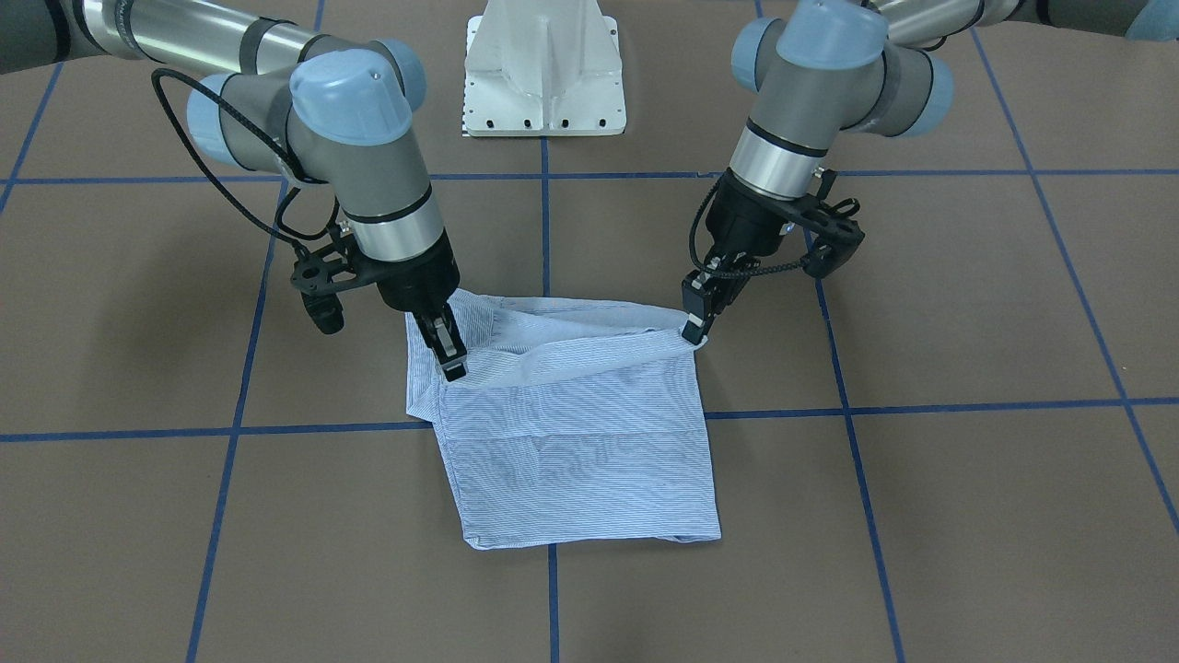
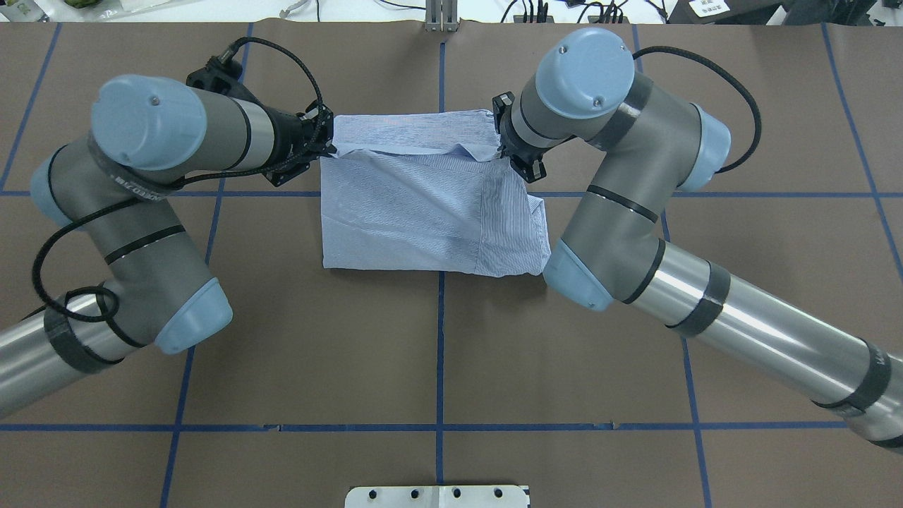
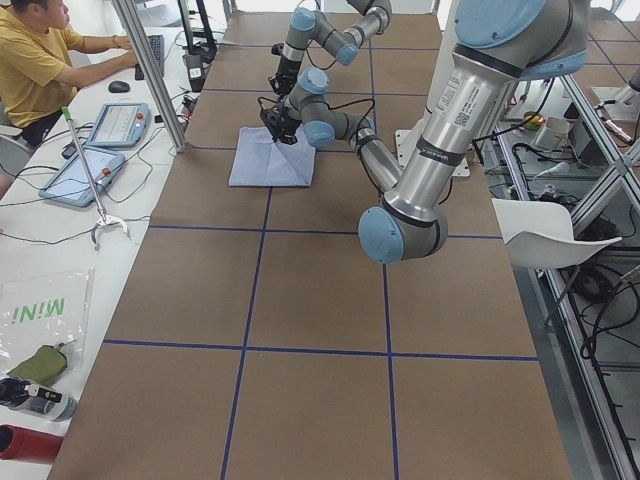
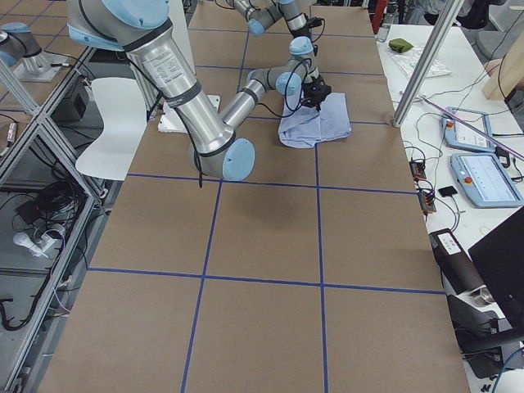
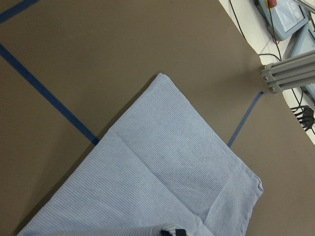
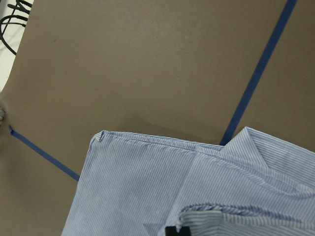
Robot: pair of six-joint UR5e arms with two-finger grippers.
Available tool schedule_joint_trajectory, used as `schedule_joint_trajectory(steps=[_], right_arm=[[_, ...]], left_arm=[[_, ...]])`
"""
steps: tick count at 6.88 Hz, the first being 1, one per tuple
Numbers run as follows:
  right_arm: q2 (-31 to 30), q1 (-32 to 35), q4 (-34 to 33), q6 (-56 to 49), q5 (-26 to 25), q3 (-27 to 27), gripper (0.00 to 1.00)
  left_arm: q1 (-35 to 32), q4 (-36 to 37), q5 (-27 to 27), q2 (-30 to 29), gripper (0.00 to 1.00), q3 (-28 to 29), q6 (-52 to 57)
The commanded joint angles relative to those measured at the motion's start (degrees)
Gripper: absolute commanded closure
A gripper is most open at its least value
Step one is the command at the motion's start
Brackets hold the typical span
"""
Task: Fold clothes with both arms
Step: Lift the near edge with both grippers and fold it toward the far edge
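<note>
On the left of the overhead view, the left arm (image 2: 141,240) is being held bent over the brown table (image 2: 317,353), with its wrist turned toward the middle. The left gripper (image 2: 330,147) is being kept pinched tight. Its fingers are being pressed together on a corner of a lifted layer of the shirt (image 2: 409,219), and no gap is being shown between them. In the front-facing view the same gripper (image 1: 697,324) is being shown nipping the rolled edge of that layer.

The shirt, light blue with fine white stripes, is being kept near the table's middle, folded into a rough rectangle. It is lying over a crossing of the blue tape lines (image 2: 441,353). Its lower layers are being left flat on the table. The gripped edge is being held up off them as a taut ridge running from one gripper to the other.

To the right, the right gripper (image 2: 505,151) is likewise being kept clamped on the other end of that edge. In the front-facing view its fingers (image 1: 449,357) are being shown closed over the cloth. Behind it, the right arm (image 2: 621,233) is being held angled in across the table from the lower right.
</note>
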Motion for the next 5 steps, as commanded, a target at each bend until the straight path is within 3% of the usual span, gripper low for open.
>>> schedule_joint_trajectory(steps=[1,5], right_arm=[[5.0,1.7,5.8,-2.4,1.7,-12.1,1.0],[8.9,2.3,10.6,-6.8,1.8,-21.9,1.0]], left_arm=[[-2.0,-5.7,0.0,-4.9,1.0,11.7,2.7],[-3.2,-15.4,0.3,-11.2,1.0,28.0,4.7]])
